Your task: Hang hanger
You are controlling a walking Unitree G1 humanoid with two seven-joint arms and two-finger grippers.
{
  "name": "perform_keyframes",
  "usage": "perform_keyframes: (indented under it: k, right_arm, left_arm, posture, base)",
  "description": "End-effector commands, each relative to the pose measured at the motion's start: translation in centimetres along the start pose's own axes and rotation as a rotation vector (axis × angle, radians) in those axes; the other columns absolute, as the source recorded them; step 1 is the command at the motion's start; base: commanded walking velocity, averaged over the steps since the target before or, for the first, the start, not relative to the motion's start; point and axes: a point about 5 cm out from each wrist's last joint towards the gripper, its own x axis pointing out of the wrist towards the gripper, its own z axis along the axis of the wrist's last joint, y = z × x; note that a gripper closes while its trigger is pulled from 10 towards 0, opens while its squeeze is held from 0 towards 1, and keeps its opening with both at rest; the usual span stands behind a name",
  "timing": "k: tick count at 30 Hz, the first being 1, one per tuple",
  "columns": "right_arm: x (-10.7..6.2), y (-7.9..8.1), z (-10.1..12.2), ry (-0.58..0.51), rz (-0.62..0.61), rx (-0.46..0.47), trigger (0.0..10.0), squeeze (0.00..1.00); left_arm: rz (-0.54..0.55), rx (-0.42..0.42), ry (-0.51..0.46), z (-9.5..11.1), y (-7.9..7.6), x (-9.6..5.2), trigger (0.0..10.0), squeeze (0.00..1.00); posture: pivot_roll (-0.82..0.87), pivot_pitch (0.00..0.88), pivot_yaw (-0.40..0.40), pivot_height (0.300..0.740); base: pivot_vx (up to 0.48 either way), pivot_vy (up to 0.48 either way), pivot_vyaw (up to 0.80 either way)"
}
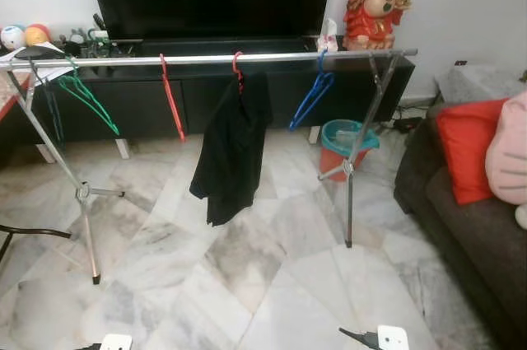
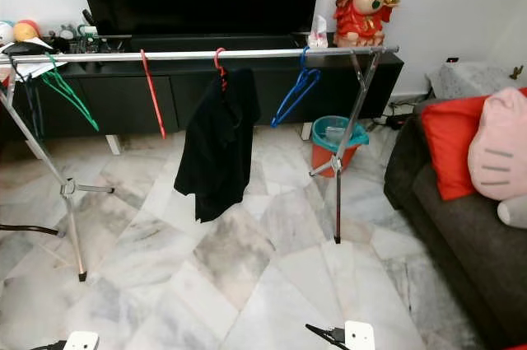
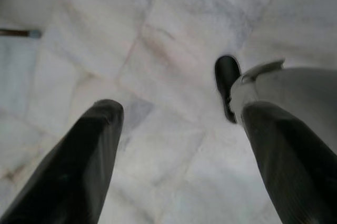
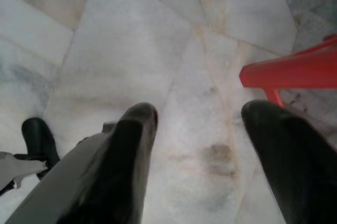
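Rail: a silver drying rack (image 1: 206,58) stands across the marble floor (image 1: 272,276), in front of a black TV console (image 1: 148,95).
Hangers on the rail: from the robot's left, a dark hanger, a green hanger (image 1: 90,99), a red hanger (image 1: 170,99), a second red hanger (image 1: 238,68) carrying a black garment (image 1: 233,148), and a blue hanger (image 1: 311,95); all hook over the bar and hang apart from one another.
Near the rack: a teal-and-red bucket (image 1: 350,142) sits on the floor beside the right-hand leg; a red figurine (image 1: 376,0) stands on the console; a dark sofa (image 2: 461,226) with a red cushion (image 2: 451,152) and a pink plush pillow (image 2: 498,156) lies to the right.
Left gripper (image 3: 176,129): hangs low over the floor, fingers spread wide with nothing between them; its wrist view also catches the right gripper's black fingertip (image 3: 226,79).
Right gripper (image 4: 202,134): also low, fingers spread and empty; its wrist view shows part of a red plastic stool or chair beside one finger, above the floor, not pinched.
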Motion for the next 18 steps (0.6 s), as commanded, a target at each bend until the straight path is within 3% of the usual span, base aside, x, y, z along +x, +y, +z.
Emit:
perform_keyframes:
  k: [1,13,18]
  right_arm:
    - [0.03,0.01,0.25,-0.008,0.000,-0.002,10.0,0.00]
    - [0.03,0.06,0.22,-0.004,0.006,0.007,10.0,0.00]
    - [0.03,0.11,0.22,0.000,0.008,0.000,10.0,0.00]
  left_arm:
    - [0.004,0.019,0.014,-0.24,0.15,-0.05,10.0,0.00]
    - [-0.007,0.009,0.012,-0.22,0.08,-0.05,10.0,0.00]
    - [-0.006,0.008,0.011,-0.21,0.11,-0.05,10.0,0.00]
  posture:
    - [-0.08,0.000,-0.028,0.732]
    - [-0.08,0.000,-0.028,0.732]
    - [-0.09,0.000,-0.026,0.732]
  base:
    - [0.000,0.000,0.00]
    - [0.000,0.000,0.00]
    - [0.000,0.000,-0.75]
